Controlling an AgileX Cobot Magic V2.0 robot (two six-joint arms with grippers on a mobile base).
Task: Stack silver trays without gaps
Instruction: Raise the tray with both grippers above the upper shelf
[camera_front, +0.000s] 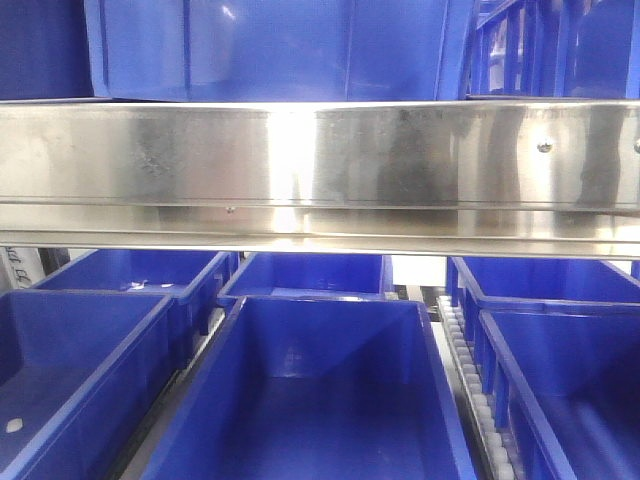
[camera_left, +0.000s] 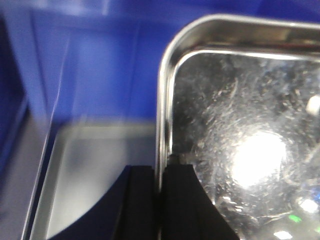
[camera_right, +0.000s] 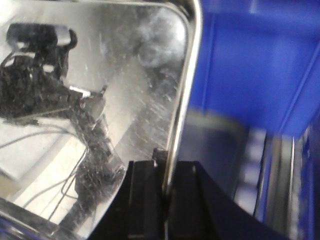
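Left claw clamps the left rim of the silver tray and right claw clamps its right rim, holding it before a blue bin wall; uneven lowering or a slip on these thin edges could tilt it, leaving a gap.

Front camera faces shelf rail; wrist cameras hug silver trays.

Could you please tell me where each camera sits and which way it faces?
Front view: at shelf height, facing the steel shelf rail and blue bins; no robot parts.
Left wrist: behind the left gripper, its fingers clamping the silver tray's rim.
Right wrist: behind the right gripper, likewise clamping a silver tray's rim.
Shared: both wrist views show tray and blue bin.
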